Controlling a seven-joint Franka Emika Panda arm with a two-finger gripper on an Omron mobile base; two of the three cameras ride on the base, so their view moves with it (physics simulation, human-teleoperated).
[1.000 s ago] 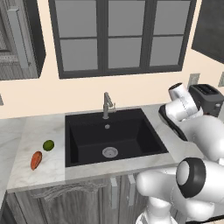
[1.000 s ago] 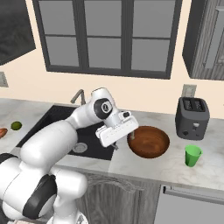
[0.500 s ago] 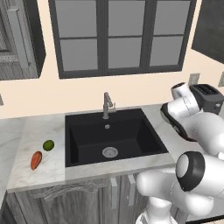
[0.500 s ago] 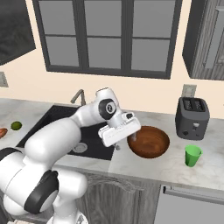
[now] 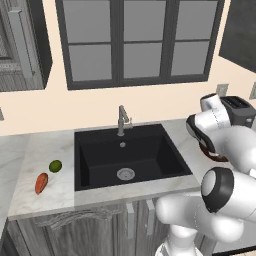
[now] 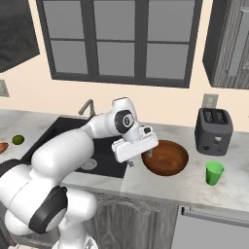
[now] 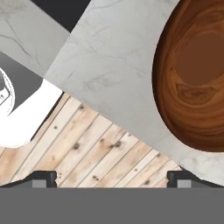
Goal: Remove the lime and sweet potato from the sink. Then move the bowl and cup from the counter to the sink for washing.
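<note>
The lime [image 5: 55,165] and the sweet potato [image 5: 41,182] lay on the counter [image 5: 45,150] to the left of the sink [image 5: 131,159], the lime a little farther back and the sweet potato nearer the front edge, close together but apart; with both out of the black basin, the first half of the task looked done. The basin itself held nothing but its round drain, which left it free to take the dishes. On the right side of the sink the bowl [image 6: 165,157] sat upright on the counter, and the cup [image 6: 213,172] stood well to its right, in front of the toaster [image 6: 213,130]. The gripper [image 6: 138,156] hung well above the counter's front edge, between the sink and the bowl, its fingers spread wide and holding nothing, probably because a rim pinch was the only way to lift so wide a dish. In the hand view the bowl [image 7: 192,78] lay off to one side and beyond the fingertips [image 7: 43,178], so the hand seemingly needed to shift over the rim before lowering.
</note>
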